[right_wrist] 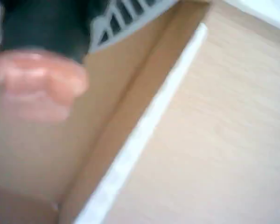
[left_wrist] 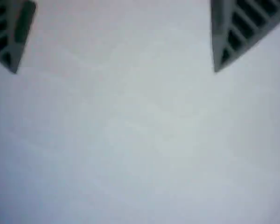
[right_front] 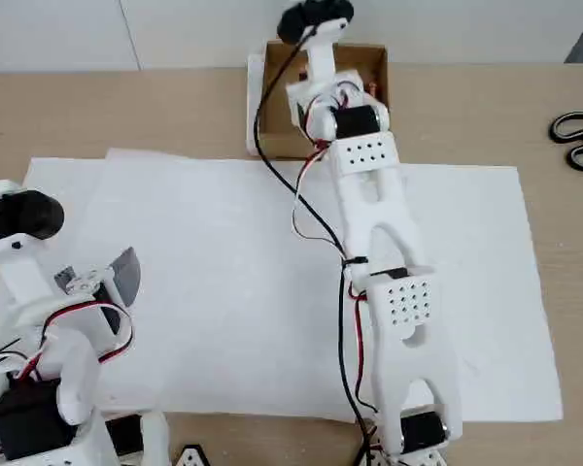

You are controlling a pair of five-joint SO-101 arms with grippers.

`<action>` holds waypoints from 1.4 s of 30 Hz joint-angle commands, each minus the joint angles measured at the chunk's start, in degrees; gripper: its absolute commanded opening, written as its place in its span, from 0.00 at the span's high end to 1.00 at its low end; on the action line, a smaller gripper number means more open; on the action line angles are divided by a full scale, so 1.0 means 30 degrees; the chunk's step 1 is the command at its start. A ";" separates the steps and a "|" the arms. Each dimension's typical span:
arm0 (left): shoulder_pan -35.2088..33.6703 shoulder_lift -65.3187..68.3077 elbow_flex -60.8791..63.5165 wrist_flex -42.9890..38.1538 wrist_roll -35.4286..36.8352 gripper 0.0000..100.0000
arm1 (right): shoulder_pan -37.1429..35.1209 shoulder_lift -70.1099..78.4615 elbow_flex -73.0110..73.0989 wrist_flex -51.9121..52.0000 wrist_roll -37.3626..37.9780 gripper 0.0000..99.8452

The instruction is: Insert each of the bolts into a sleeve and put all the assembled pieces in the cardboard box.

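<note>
Cardboard is showing on both sides of the right gripper (right_wrist: 79,37), which is hanging inside the cardboard box (right_front: 369,53) at the top centre of the high view. It is clamping what looks like an assembled piece (right_wrist: 42,56), a black sleeve (right_wrist: 46,23) with a pink bolt (right_wrist: 37,84) sticking out of its end, though the blur is hiding the exact grip. The piece is sitting above the box floor, near one inner wall. The left gripper (right_front: 97,277) is waiting at the lower left over the white paper (right_front: 223,291), its fingers (left_wrist: 233,32) spreading wide and holding nothing. The step in hand is probably the drop into the box. To do it well, the arm should be bringing the piece low and away from the wall before letting go, so the bolt is not slipping out of its sleeve or bouncing over the rim. The fingers should then be opening fully and rising straight up, so they are not dragging the piece back out.
</note>
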 commanded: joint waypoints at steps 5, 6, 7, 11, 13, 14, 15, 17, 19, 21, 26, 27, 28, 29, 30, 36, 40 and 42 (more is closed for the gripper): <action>-0.0029 -0.0147 0.0015 -0.0469 -0.0147 0.75 | -0.0396 -0.0132 -0.1788 -0.1099 0.0205 1.00; -0.0029 -0.0147 0.0015 -0.0440 -0.0147 0.75 | -0.0396 0.0073 -0.1436 -0.1802 0.0205 1.00; -0.0029 -0.0147 0.0015 -0.0440 -0.0147 0.75 | -0.0396 0.0366 -0.1114 -0.2476 0.0205 1.00; -0.0029 -0.0147 0.0015 -0.0410 -0.0147 0.75 | -0.0396 0.2037 -0.0821 -0.4645 0.0205 1.00; -0.0029 -0.0147 0.0015 -0.0410 -0.0147 0.75 | -0.0396 0.2769 -0.0821 -0.5524 0.0205 1.00; -0.0029 -0.0147 0.0015 -0.0410 -0.0147 0.75 | -0.0396 0.3092 -0.0821 -0.5817 0.0205 1.00; -0.0029 -0.0147 0.0015 -0.0410 -0.0147 0.75 | -0.0396 0.3385 -0.0821 -0.5993 0.0205 1.00; -0.0029 -0.0117 0.0044 -0.0410 -0.0147 0.75 | -0.0396 0.3853 -0.0821 -0.6081 0.0205 1.00; -0.0029 -0.0117 0.0366 -0.0469 -0.0147 0.75 | -0.0396 0.4147 -0.0821 -0.5993 0.0205 1.00; -0.0029 -0.0147 0.0630 -0.0498 -0.0147 0.75 | -0.0366 0.4264 -0.0821 -0.5963 0.0352 0.98; -0.0029 -0.0147 0.0659 -0.0527 -0.0147 0.75 | -0.0396 0.4293 -0.0821 -0.5084 0.1377 0.88; -0.0029 -0.0147 0.0659 -0.0527 -0.0147 0.75 | -0.0396 0.4293 -0.0821 -0.5084 0.1377 0.88; -0.0029 -0.0147 0.0659 -0.0527 -0.0147 0.75 | -0.0396 0.4293 -0.0821 -0.5114 0.1377 0.88; -0.0029 -0.0147 0.0659 -0.0527 -0.0147 0.75 | -0.0396 0.4293 -0.0821 -0.5143 0.1377 0.88; -0.0029 -0.0147 0.0689 -0.0527 -0.0147 0.75 | -0.0396 0.4205 -0.0821 -0.5143 0.1377 0.88; -0.0029 -0.0147 0.0689 -0.0527 -0.0176 0.75 | -0.0366 0.4147 -0.2930 -0.4000 0.1407 0.88; -0.0029 -0.0147 0.0601 -0.0527 -0.0176 0.75 | -0.0366 0.4147 -0.5363 -0.2300 0.1407 0.88; -0.0029 -0.0176 0.0571 -0.0821 -0.0205 0.75 | -0.0308 0.4147 -0.7004 -0.1333 0.1407 0.88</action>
